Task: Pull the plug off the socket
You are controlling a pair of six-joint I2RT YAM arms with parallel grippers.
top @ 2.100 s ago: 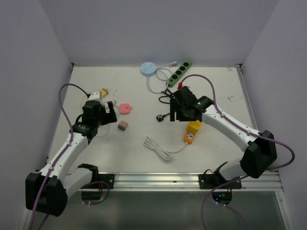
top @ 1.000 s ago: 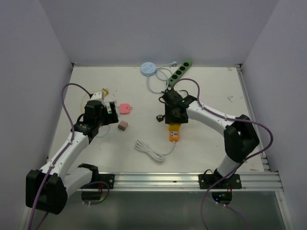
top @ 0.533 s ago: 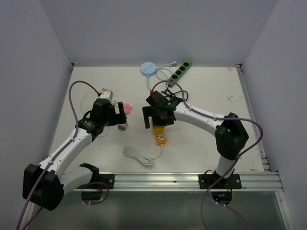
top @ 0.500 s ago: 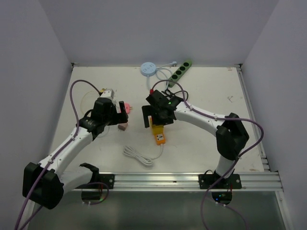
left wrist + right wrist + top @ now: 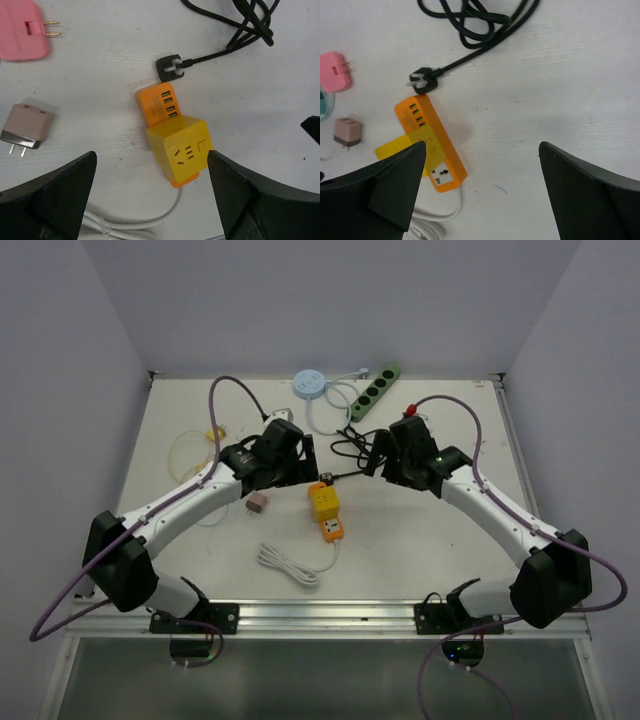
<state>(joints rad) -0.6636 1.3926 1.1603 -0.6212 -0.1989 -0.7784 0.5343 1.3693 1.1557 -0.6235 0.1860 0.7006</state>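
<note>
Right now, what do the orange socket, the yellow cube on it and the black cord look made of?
Orange socket: hard moulded plastic, likely; smooth matte faces, crisp slots.
Yellow cube: same-looking plastic, rounded edges.
Black cord: flexible rubber or vinyl sheath, judging by its loose loops.

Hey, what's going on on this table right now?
Two robot arms hover over an orange power strip with a yellow cube adapter sitting on it. The left gripper and the right gripper are both open and holding nothing. A black plug lies loose on the table just off the strip's end, not in any socket.
</note>
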